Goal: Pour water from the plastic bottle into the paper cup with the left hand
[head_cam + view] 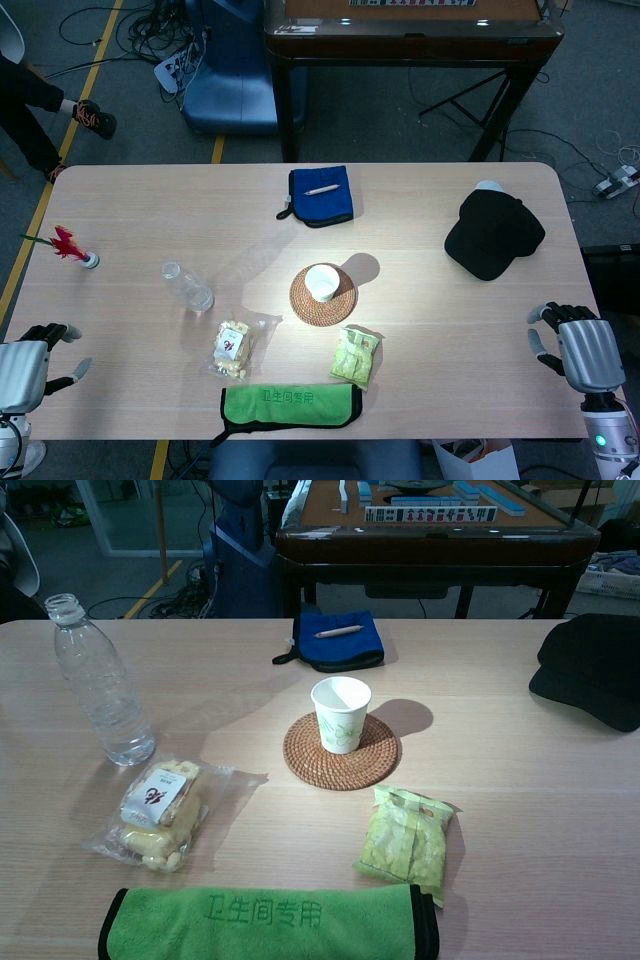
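A clear plastic bottle point(187, 286) point(100, 685) stands upright and uncapped on the table's left half, with a little water at its bottom. The white paper cup point(321, 282) point(340, 713) sits on a round woven coaster point(323, 295) point(340, 752) at the table's middle. My left hand point(28, 365) hangs at the near left table edge, well short of the bottle, fingers apart and holding nothing. At the near right edge my right hand point(580, 345) is likewise open and empty. Neither hand shows in the chest view.
A snack bag point(235, 347) lies just in front of the bottle, a green packet point(356, 357) near the coaster, a green towel point(290, 407) at the front edge. A blue pouch with a pen point(321, 194), a black cap point(494, 233) and a red flower point(68, 245) lie farther out.
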Controlling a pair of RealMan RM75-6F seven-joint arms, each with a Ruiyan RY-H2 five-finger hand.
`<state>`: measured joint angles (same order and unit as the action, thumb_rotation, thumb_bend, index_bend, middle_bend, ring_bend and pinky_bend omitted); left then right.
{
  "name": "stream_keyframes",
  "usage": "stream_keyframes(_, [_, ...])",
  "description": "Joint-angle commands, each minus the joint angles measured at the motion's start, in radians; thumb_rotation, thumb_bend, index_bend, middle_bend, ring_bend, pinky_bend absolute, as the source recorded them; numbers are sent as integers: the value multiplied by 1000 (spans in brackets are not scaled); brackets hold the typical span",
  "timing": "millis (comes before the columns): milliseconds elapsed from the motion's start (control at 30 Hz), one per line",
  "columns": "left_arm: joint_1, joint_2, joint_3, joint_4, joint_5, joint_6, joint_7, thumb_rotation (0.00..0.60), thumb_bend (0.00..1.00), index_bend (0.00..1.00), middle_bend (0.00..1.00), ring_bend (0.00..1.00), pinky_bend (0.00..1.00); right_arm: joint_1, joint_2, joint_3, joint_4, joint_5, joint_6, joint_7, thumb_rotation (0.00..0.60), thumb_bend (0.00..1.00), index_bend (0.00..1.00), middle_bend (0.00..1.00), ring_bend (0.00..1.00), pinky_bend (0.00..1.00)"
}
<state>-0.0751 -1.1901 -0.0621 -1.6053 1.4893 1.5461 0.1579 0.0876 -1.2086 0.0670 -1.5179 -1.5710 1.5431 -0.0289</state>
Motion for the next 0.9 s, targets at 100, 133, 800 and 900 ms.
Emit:
stream_keyframes(100, [2,0,-3,-5,0,6,1,600,169,474,500,439,741,-2,3,-2,-11,-3,3,-9,600,439,521,487,501,500])
stream_keyframes(133, [1,1,-3,-7,-2,2,-5,600,169,469,500,439,741,-1,3,-1,-11,-1,0,-8,600,439,521,487,501,500])
stream_keyframes(800, [-172,30,-99,-134,-177,-299,-220,600,131,1,112,164,478,-4,20,9,-20,33,-13,7,600,439,521,482,501,500])
stream_keyframes(900, [-208,14,-122,-134,-230,-353,-231,600,131,0,68,119,444,-6,26,10,-22,33,-9,19,600,439,521,481,501,500])
